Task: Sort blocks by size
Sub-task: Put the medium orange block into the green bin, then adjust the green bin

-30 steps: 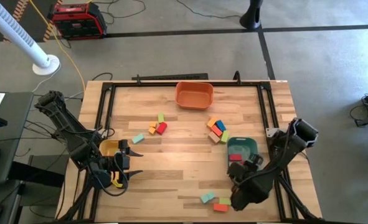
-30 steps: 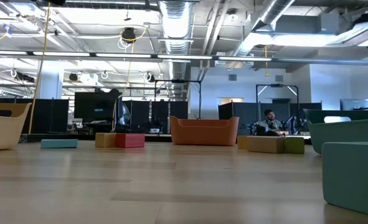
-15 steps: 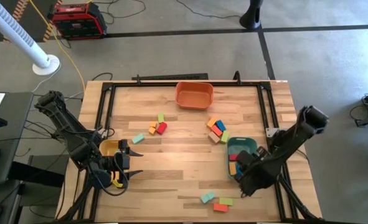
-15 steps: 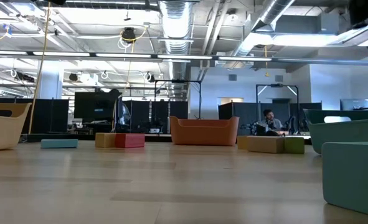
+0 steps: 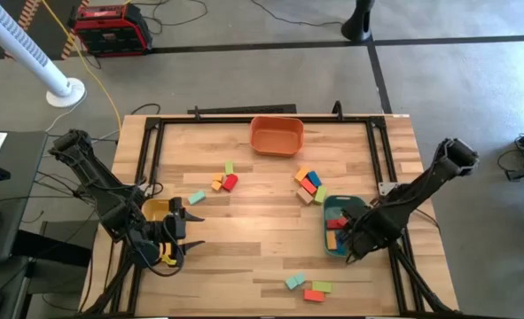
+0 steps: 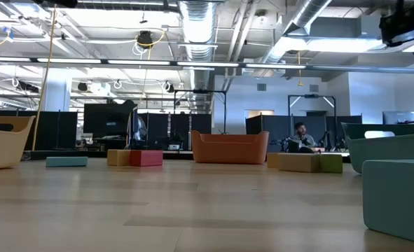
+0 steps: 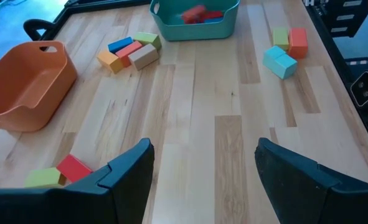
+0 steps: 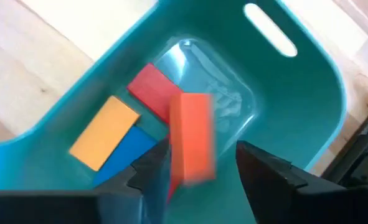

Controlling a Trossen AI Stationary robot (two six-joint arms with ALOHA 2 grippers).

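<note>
Over the teal tray [image 5: 343, 211] at the table's right, my right gripper [image 5: 350, 244] points down. Its fingers stand apart around an orange-red block [image 8: 193, 143], blurred and upright above the tray's floor. A red block [image 8: 151, 90], a yellow-orange block [image 8: 104, 140] and a blue block [image 8: 129, 149] lie flat in the tray. Loose blocks lie in groups at mid-table [image 5: 224, 180], right of centre [image 5: 309, 183] and by the near edge [image 5: 308, 287]. My left gripper [image 7: 202, 168] hangs open beside the yellow tray [image 5: 155, 210], holding nothing. My right gripper has the orange-red block's lower end [image 8: 196, 174] between its fingers, which come from above. A clear gap shows between the block and one finger [image 8: 264, 171]. Whether the other finger [image 8: 152, 168] touches the block, I cannot tell.
An orange tray [image 5: 277, 135] stands at the far edge, centre. A single light-blue block [image 5: 196, 198] lies near the yellow tray. Black rails frame the table's sides [image 5: 146, 177]. Bare wood lies between the two arms.
My right gripper has gone from beside the near-edge blocks toward the far edge. It now hangs over the teal tray and has turned about its own axis on the way. The loose blocks on the table have stayed where they were.
</note>
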